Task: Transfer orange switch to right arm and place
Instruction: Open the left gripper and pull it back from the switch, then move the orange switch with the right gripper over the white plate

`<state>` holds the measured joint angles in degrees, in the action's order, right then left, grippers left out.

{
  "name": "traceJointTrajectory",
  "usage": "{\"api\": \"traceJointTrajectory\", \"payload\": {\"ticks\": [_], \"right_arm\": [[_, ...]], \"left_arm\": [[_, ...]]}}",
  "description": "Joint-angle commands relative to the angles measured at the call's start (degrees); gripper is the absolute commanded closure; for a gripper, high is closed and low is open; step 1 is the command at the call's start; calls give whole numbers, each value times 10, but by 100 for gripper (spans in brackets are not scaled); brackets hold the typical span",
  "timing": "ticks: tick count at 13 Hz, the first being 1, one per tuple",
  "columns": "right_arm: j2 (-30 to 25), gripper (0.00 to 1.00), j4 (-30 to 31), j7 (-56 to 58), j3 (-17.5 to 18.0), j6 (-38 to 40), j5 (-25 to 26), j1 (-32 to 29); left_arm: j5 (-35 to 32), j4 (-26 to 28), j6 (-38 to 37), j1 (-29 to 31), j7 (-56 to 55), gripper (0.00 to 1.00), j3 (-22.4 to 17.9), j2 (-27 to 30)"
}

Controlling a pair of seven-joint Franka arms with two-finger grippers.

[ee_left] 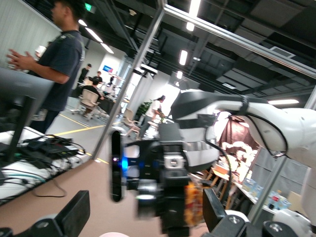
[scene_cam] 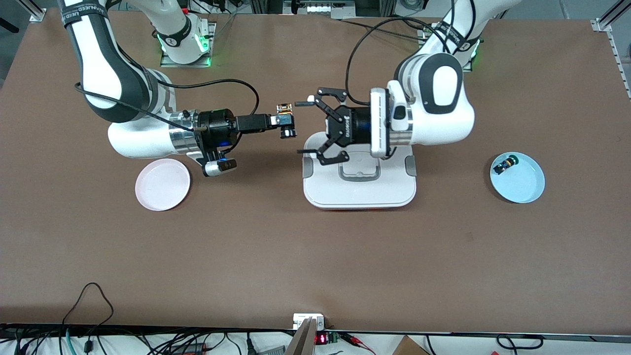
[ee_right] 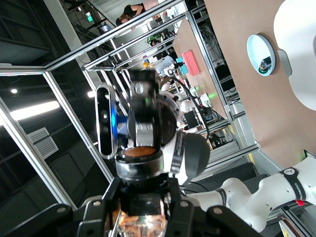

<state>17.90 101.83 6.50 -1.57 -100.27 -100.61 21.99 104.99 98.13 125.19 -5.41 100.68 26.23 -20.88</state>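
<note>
The orange switch (scene_cam: pixel 286 120) is held in the air in my right gripper (scene_cam: pixel 281 120), which is shut on it. In the right wrist view the switch (ee_right: pixel 140 163) sits between the black fingers (ee_right: pixel 96 212), with its orange cap pointing away and its tan block by the fingers. My left gripper (scene_cam: pixel 298 128) is open, and its splayed claw faces the switch from just beside it without touching. The left wrist view shows the switch (ee_left: pixel 193 205) on the right gripper, between and a little ahead of my own open fingers (ee_left: pixel 74 217).
A white tray (scene_cam: pixel 359 190) lies under the left hand. A pink plate (scene_cam: pixel 162 184) lies toward the right arm's end. A light blue plate (scene_cam: pixel 523 183) toward the left arm's end holds a green-capped switch (scene_cam: pixel 505 164).
</note>
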Motion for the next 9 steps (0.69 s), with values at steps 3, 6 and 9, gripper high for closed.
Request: {"api": "traceJointTrajectory", "payload": {"ticks": [3, 6, 9], "right_arm": [[10, 77, -17, 51, 0, -2, 16, -13], [10, 79, -16, 124, 0, -1, 95, -45], [7, 80, -16, 163, 0, 3, 239, -70]], "left_arm": [[-71, 71, -3, 123, 28, 0, 0, 48], [-169, 104, -3, 216, 41, 0, -5, 51], [-333, 105, 0, 255, 62, 0, -49, 51]]}}
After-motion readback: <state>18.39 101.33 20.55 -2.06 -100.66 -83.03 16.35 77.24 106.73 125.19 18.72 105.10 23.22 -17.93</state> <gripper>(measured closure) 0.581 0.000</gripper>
